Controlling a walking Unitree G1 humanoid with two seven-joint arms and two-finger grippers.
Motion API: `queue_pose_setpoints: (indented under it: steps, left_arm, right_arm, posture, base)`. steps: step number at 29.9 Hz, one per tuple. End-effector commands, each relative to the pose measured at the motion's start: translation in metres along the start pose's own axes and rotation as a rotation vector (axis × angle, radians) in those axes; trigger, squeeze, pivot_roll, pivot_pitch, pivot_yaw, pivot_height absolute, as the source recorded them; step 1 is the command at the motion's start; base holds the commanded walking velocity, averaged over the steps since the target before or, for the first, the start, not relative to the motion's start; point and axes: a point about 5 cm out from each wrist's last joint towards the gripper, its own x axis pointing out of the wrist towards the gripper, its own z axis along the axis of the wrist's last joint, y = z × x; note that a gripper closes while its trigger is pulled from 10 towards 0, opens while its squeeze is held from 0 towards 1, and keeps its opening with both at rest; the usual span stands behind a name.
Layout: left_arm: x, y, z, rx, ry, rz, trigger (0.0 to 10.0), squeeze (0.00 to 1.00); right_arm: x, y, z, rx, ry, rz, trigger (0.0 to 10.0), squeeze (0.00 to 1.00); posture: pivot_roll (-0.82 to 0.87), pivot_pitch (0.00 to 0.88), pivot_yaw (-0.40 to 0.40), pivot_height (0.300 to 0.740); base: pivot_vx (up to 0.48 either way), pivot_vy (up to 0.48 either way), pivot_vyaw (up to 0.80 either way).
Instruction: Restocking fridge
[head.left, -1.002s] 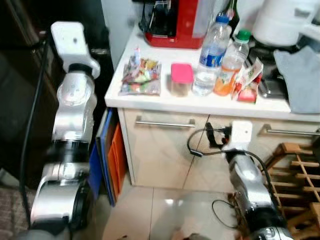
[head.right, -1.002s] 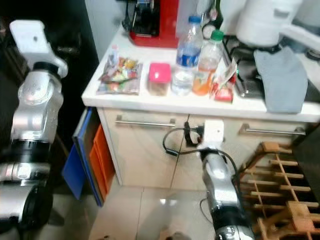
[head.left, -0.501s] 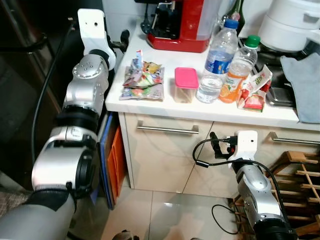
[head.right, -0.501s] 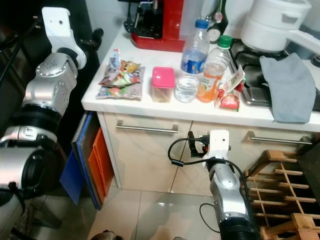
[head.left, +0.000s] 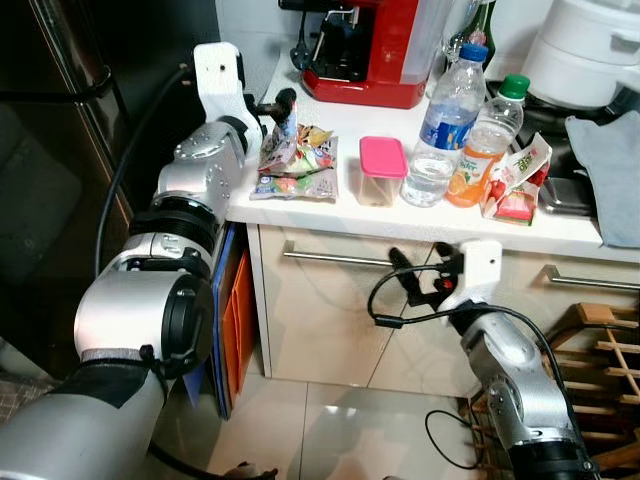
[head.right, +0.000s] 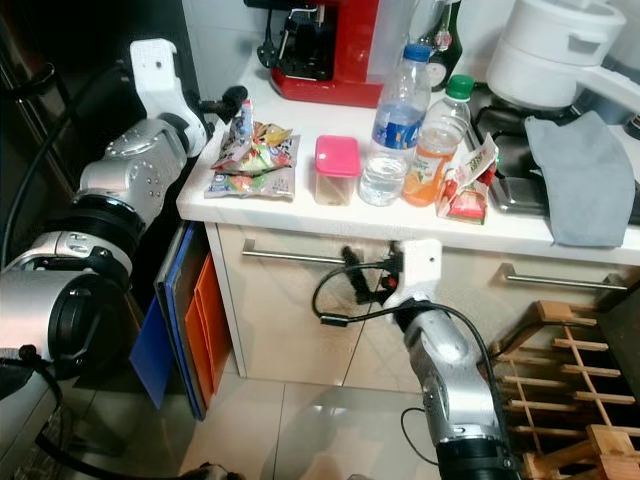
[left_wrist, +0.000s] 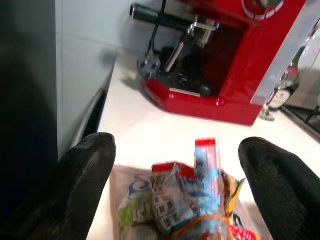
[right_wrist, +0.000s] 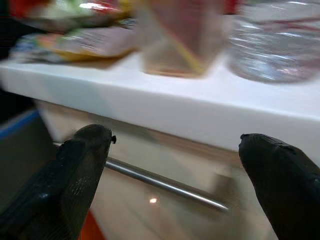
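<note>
Head views: crinkled snack bags on white counter, left gripper just beside; pink-lidded tub, two clear bottles.
Left wrist: fingers spread wide, bags between.
Right wrist: right gripper splayed below counter edge, before steel handle.

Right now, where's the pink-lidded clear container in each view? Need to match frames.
Left eye view: pink-lidded clear plastic container on the white counter, between the snack packets and the water bottle.
Right eye view: same spot.
Left wrist view: can't pick it out.
Right wrist view: blurred, at the counter edge.
Shared landmark: the snack packets.
</note>
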Motion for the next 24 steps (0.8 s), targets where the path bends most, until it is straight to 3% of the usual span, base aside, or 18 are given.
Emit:
queue_pose_setpoints:
  steps: [1, 11, 15, 24]
  left_arm:
    - [0.002, -0.008, 0.005, 0.021, -0.003, -0.024, 10.0, 0.0]
    - [0.005, -0.028, -0.005, 0.016, 0.038, -0.108, 10.0, 0.0]
    - [0.004, -0.024, -0.027, 0.091, 0.133, -0.035, 10.0, 0.0]
    - [0.002, -0.028, -0.044, 0.072, 0.196, -0.026, 10.0, 0.0]
  right_arm:
    - [0.003, 0.003, 0.008, -0.006, -0.014, 0.032, 10.0, 0.0]
    - [-0.003, 0.009, 0.009, 0.02, 0.027, 0.047, 10.0, 0.0]
    - [-0.003, 0.005, 0.009, 0.005, 0.044, 0.041, 10.0, 0.0]
    - [0.002, -0.006, 0.017, -0.004, 0.031, 0.007, 10.0, 0.0]
  posture:
    - [-0.12, 0.0, -0.024, 0.74]
    - [-0.13, 0.0, -0.029, 0.74]
    - [-0.13, 0.0, -0.028, 0.74]
    - [-0.13, 0.0, -0.035, 0.74]
  base:
    - [0.0, 0.0, 0.0]
    - [0.0, 0.0, 0.0]
    - [0.0, 0.0, 0.0]
    - [0.0, 0.0, 0.0]
